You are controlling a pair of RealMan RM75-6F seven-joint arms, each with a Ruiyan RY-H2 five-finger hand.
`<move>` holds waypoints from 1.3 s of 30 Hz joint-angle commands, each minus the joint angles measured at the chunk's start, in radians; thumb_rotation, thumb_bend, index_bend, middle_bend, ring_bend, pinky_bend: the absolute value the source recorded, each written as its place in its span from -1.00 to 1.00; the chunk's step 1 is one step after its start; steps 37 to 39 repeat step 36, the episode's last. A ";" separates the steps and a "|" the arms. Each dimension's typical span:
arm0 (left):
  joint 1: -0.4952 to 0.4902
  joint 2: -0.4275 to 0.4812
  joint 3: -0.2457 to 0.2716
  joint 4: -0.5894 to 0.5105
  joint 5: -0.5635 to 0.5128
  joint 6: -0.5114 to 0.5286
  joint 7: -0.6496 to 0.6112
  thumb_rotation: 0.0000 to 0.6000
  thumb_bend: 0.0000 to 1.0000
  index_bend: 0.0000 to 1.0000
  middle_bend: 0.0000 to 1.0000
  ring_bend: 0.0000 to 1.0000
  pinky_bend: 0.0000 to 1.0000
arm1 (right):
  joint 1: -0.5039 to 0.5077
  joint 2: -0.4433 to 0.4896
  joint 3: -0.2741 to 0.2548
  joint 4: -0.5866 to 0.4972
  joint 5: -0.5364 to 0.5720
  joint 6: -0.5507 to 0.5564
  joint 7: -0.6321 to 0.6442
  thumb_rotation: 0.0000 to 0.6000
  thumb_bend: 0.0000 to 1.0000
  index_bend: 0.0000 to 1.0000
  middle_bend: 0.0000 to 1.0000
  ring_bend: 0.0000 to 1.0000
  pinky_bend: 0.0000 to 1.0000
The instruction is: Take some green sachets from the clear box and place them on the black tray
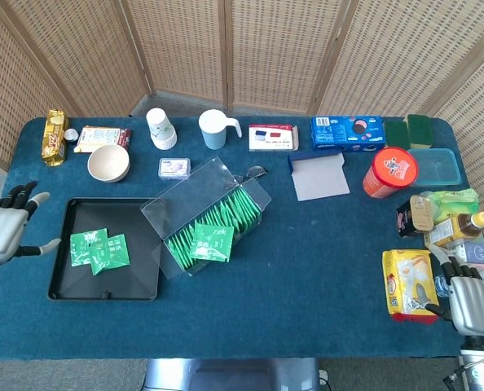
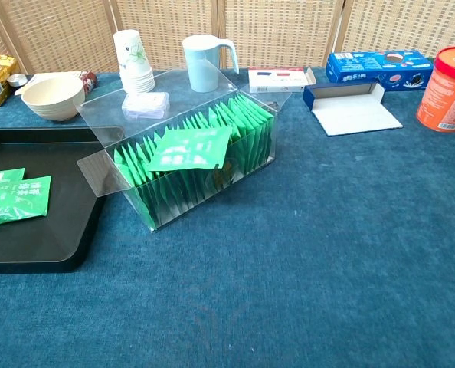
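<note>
Two flat green sachets (image 1: 99,250) lie overlapping on the floor of the shallow black rectangular tray (image 1: 140,289) in the head view, toward its left half. Just right of the tray stands the clear plastic box (image 1: 205,216), its lid flap tilted open over the tray's right edge, packed with a row of upright green sachets (image 1: 226,216); one loose sachet (image 1: 212,243) rests flat on top of that row. The left hand (image 1: 4,230) hovers just left of the tray, off its rim, fingers spread apart and holding nothing. The right hand (image 1: 468,300) sits well right of the tray at the table's near right corner, beside a yellow snack packet (image 1: 407,283); its fingers are apart and loosely bent, with nothing in them. Behind the tray is a cream bowl (image 1: 108,163).

From the chest view, the two sachets (image 2: 14,198) lie on the tray (image 2: 51,261) near its left side, one partly cut by the frame edge. The clear box (image 2: 174,165) touches or nearly touches the tray's right rim, with the loose sachet (image 2: 191,148) lying across the standing ones. Beyond the tray stand the cream bowl (image 2: 53,96) and a stack of white paper cups (image 2: 132,61). Neither hand appears here.
</note>
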 commanded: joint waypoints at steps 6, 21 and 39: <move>0.150 -0.064 0.032 0.027 0.040 0.148 -0.072 0.40 -0.65 -0.75 -1.00 -1.00 -0.63 | 0.015 0.033 0.009 -0.033 0.005 -0.004 -0.074 0.68 -0.22 -0.77 -0.60 -0.66 -0.56; 0.327 -0.111 0.069 -0.040 0.265 0.406 -0.099 0.51 -0.65 -0.75 -1.00 -1.00 -0.63 | 0.020 0.054 0.000 -0.108 -0.019 0.015 -0.145 0.69 -0.22 -0.76 -0.60 -0.69 -0.57; 0.371 -0.122 0.063 -0.076 0.342 0.406 -0.072 0.52 -0.65 -0.75 -1.00 -1.00 -0.63 | 0.003 0.059 -0.014 -0.139 -0.033 0.049 -0.151 0.69 -0.22 -0.76 -0.66 -0.69 -0.57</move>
